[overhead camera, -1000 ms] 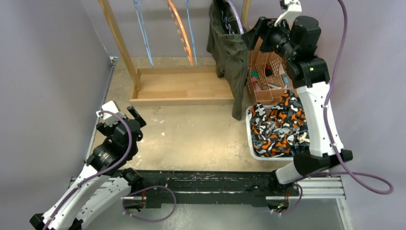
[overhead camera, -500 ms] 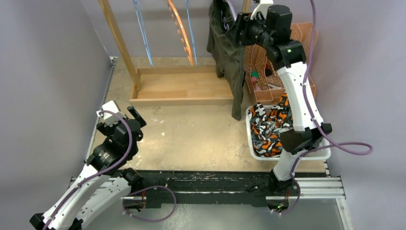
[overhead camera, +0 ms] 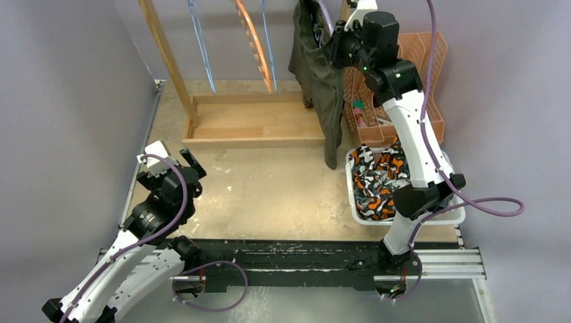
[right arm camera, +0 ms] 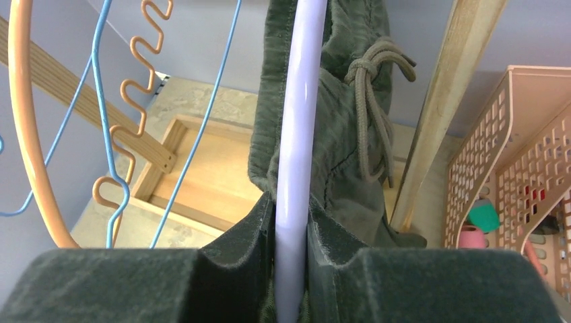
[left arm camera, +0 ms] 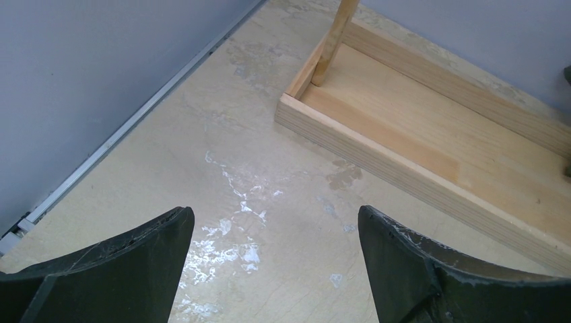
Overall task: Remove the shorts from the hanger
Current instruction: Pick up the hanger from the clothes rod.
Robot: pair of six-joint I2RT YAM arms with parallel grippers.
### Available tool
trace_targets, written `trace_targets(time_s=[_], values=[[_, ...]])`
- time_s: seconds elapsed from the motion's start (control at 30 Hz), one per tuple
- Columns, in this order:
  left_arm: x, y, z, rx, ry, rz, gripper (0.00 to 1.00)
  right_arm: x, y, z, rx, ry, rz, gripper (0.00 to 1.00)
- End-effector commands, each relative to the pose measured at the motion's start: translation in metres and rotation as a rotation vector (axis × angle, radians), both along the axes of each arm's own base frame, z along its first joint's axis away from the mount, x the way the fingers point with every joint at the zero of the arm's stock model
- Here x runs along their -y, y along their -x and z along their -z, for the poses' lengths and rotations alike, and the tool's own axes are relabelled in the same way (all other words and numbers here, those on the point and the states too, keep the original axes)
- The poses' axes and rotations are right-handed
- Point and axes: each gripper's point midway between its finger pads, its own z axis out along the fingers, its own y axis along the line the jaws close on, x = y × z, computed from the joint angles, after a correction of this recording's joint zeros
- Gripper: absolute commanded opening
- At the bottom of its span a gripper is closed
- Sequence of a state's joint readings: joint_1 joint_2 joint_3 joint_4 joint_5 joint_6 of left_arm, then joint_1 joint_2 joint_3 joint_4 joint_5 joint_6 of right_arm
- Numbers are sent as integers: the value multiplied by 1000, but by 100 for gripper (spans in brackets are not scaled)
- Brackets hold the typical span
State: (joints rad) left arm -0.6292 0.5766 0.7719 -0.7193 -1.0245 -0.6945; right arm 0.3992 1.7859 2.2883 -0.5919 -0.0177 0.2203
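The right gripper pinches the pale lilac plastic hanger bar tightly. The olive green drawstring shorts are draped over that bar just beyond the fingertips, not yet off. Well below the fingers, orange-black-white blotched shorts lie in a white tub, and the orange and blue wire hangers to their left hang bare, so this looks like the last pair. The left gripper has its fingers spread above the tabletop, holding nothing.

A wooden rack stands on the beige table, a peach perforated basket beside its right post.
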Motion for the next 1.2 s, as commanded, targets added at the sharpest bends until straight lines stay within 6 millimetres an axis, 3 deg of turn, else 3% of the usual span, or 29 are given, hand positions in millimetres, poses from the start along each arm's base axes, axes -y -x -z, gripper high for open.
trace_targets(time_s=[0.0,0.33,0.77,0.93,1.17], values=[[1,-3,-5,18,6,-1,91,8,23,-77,189,-131,23,0],[0,-2,-7,27,12,-6,91,10,46,-119,285,-283,4,0],[-1,-1,-7,26,10,-8,91,5,72,-122,268,-307,-78,0],[-2,-1,-8,31,14,-12,91,-5,90,-111,215,-319,-162,0],[-3,0,-8,35,15,-20,91,6,101,-59,111,-330,-104,0]])
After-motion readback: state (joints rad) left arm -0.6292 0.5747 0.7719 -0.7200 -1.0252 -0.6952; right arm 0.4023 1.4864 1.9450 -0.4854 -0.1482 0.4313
